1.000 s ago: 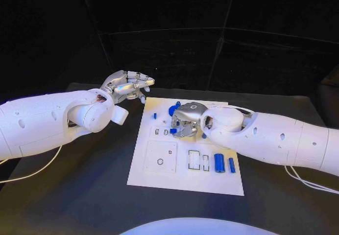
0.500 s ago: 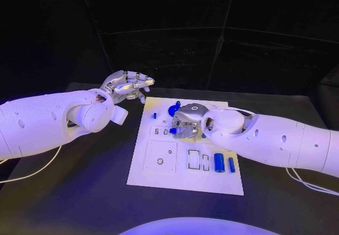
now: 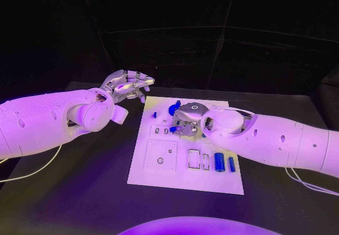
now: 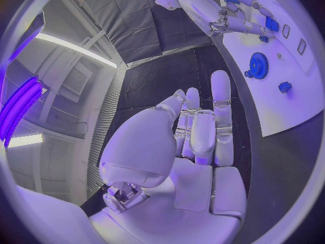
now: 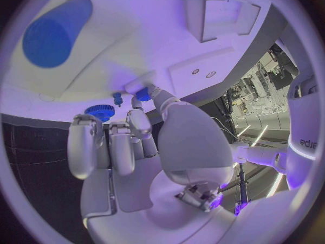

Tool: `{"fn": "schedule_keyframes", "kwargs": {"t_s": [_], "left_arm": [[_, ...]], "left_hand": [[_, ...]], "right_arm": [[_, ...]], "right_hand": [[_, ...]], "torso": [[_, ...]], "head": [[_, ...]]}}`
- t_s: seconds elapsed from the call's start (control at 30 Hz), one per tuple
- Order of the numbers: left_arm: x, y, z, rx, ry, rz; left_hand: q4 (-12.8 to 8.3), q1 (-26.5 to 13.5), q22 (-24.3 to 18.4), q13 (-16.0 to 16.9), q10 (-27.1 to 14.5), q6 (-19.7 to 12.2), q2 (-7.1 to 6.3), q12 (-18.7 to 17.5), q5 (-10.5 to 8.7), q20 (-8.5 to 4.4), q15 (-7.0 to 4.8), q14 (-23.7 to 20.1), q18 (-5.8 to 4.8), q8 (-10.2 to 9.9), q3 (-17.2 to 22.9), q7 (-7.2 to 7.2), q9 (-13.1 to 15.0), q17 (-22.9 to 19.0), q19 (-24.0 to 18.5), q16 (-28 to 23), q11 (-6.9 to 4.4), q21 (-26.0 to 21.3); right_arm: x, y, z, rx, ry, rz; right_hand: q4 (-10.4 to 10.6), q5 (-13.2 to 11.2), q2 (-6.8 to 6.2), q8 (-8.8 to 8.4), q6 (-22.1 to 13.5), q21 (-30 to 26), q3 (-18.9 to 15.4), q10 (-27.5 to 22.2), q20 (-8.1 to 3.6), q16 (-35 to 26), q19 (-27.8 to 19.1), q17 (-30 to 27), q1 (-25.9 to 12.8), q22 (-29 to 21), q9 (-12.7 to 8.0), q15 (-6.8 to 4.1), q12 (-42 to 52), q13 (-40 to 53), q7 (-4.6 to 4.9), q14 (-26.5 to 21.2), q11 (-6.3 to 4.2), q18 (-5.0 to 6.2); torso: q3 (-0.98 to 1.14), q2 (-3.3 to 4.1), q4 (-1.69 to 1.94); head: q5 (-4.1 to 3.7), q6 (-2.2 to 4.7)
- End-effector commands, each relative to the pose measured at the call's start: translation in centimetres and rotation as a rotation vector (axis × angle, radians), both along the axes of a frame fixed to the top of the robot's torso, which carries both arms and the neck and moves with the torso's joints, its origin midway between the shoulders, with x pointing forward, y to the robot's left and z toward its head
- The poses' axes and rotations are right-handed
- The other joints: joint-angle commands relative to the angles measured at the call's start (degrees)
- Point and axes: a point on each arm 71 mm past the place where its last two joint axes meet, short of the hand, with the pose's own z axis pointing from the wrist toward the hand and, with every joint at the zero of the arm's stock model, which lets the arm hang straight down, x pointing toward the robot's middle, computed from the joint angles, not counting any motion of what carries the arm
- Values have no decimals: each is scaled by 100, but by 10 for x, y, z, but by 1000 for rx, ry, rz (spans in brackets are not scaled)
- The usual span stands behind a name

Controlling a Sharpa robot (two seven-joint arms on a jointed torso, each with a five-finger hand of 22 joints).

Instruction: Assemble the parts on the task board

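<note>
**Right hand nearer the parts**

Head view: right hand [image 3: 185, 120] low over the board's [image 3: 185, 182] far half, on a small blue part [image 3: 173, 129]; hold uncertain. Left hand [image 3: 127, 84] raised off-board, far left, empty, fingers loosely apart.

Right wrist view: fingertips [image 5: 143, 95] meet the part.

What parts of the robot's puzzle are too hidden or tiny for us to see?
1. Head view: the right hand covers the task board beneath it, hiding what its fingertips touch.
2. Head view: the small blue part is too tiny to tell its shape.
3. Right wrist view: a fingertip meets a blue part, mostly hidden; whether it is held is unclear.
</note>
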Motion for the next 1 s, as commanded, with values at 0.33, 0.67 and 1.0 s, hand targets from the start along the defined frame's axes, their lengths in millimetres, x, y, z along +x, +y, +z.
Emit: {"fn": "schedule_keyframes", "kwargs": {"t_s": [0.33,0.67,1.0], "left_arm": [[0,-1,0,-5,5,-11],[-1,0,-1,-4,10,-11],[-6,0,-13,95,21,-29]], "left_hand": [[-9,-6,-9,-15,-9,28,-60,41,-2,-5,2,-31,70,-22,65,7,-14,5,51,13,35,-25],[-16,-16,-13,-26,-12,28,-83,48,-3,-5,3,-29,70,-18,102,9,-25,9,56,20,37,-29],[-77,-154,25,-69,148,237,-386,181,-4,-49,-53,215,78,139,235,-80,-39,509,200,438,-37,63]], "right_arm": [[1,-2,1,15,-44,-30],[-5,-6,11,155,-93,-38],[-18,-24,18,238,-76,-63]], "right_hand": [[-146,-122,185,66,152,16,343,47,-62,34,32,1304,216,64,10,-74,26,5,-34,567,-59,29],[-55,451,78,62,182,33,515,80,-75,50,52,1331,-53,99,-11,-84,23,-1,-45,574,-72,22],[38,692,-55,67,214,47,548,115,-81,59,68,1345,-220,130,-12,-92,43,20,-57,577,-80,16]], "torso": [[2,-6,-1],[7,-10,-7],[7,-37,-10]], "head": [[3,-11],[14,21],[-2,89]]}}
